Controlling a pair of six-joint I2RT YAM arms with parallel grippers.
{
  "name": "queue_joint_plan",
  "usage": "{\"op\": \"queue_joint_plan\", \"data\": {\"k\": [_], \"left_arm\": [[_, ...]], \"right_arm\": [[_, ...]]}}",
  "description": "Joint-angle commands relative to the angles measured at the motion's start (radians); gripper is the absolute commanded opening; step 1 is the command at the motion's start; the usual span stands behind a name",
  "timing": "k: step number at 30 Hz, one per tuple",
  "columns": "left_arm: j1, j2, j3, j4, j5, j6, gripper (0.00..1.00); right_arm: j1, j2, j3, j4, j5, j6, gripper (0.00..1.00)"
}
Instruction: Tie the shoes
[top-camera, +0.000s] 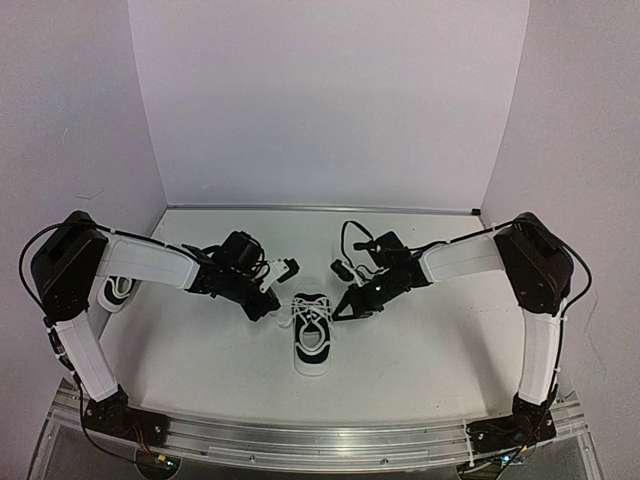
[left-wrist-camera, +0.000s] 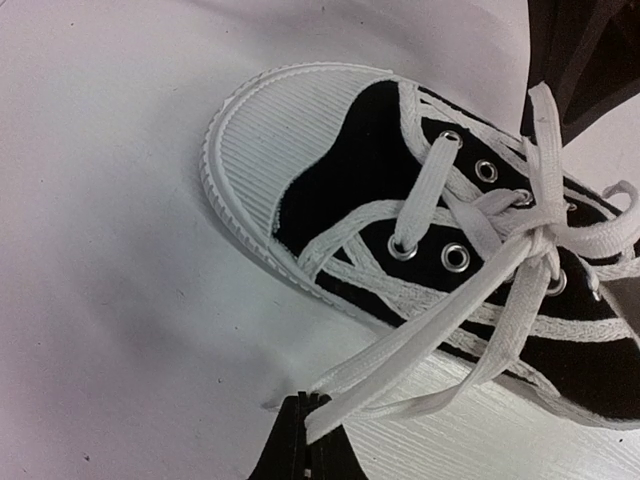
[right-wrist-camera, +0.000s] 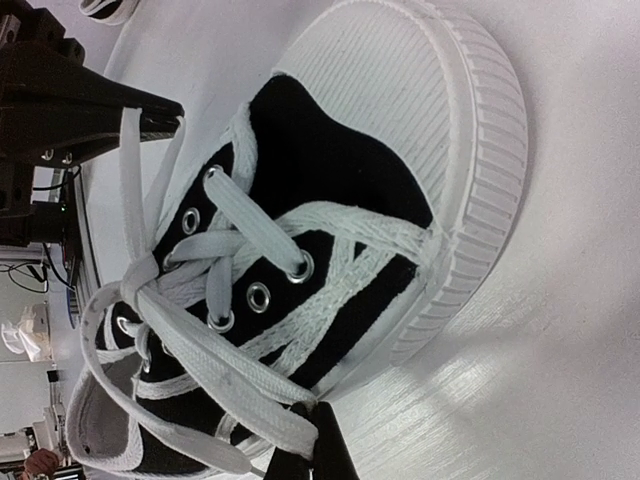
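Where the left arm's white link folds over the table's left edge, the second sneaker lies partly hidden behind it. It sits at about nine o'clock from the table's middle, close to the side wall.

Further right, the left gripper reaches in low at about ten o'clock of the central sneaker. Its jaws are together, pinched on a strand of white lace. In the left wrist view, that strand runs from the fingertips towards two o'clock, up to where the laces bunch over the eyelets.

The central sneaker stands on its sole mid-table. Its ribbed white toe cap points to twelve o'clock and its open heel faces the front rail at six.

At about two o'clock of the sneaker, the right gripper is likewise closed tight, nipping a flat lace loop. That loop leads off towards ten o'clock in the right wrist view. Both grippers crowd the sneaker's lacing, just beside it, with only a narrow gap between them.

Bare table stretches from the toe cap to the back wall at twelve o'clock. There is a wider bare run from three to five o'clock under the right arm, out to the right edge.
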Motion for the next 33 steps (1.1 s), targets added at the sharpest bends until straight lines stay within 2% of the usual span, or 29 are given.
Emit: {"op": "queue_joint_plan", "data": {"k": [1, 21, 24, 27, 29, 30, 33], "left_arm": [[0.012, -0.012, 0.031, -0.024, -0.041, 0.003, 0.00], [0.048, 0.011, 0.026, -0.019, -0.144, -0.031, 0.00], [0.049, 0.019, 0.036, -0.019, -0.122, -0.031, 0.00], [0.043, 0.028, 0.054, -0.019, -0.042, -0.026, 0.00], [0.026, 0.015, 0.051, 0.005, -0.005, -0.015, 0.05], [0.015, 0.004, 0.050, 0.014, -0.004, -0.010, 0.10], [-0.004, -0.033, 0.060, 0.018, -0.011, -0.016, 0.30]], "right_arm": [[0.000, -0.073, -0.030, -0.032, 0.083, 0.009, 0.00], [-0.032, -0.134, -0.132, -0.090, 0.209, 0.010, 0.00], [-0.032, -0.139, -0.131, -0.091, 0.193, 0.007, 0.00], [-0.029, -0.154, -0.122, -0.080, 0.123, 0.000, 0.00], [-0.020, -0.179, -0.113, -0.069, 0.092, 0.001, 0.01], [-0.014, -0.192, -0.105, -0.068, 0.082, 0.001, 0.05], [-0.011, -0.236, -0.084, -0.070, 0.078, 0.016, 0.35]]}}
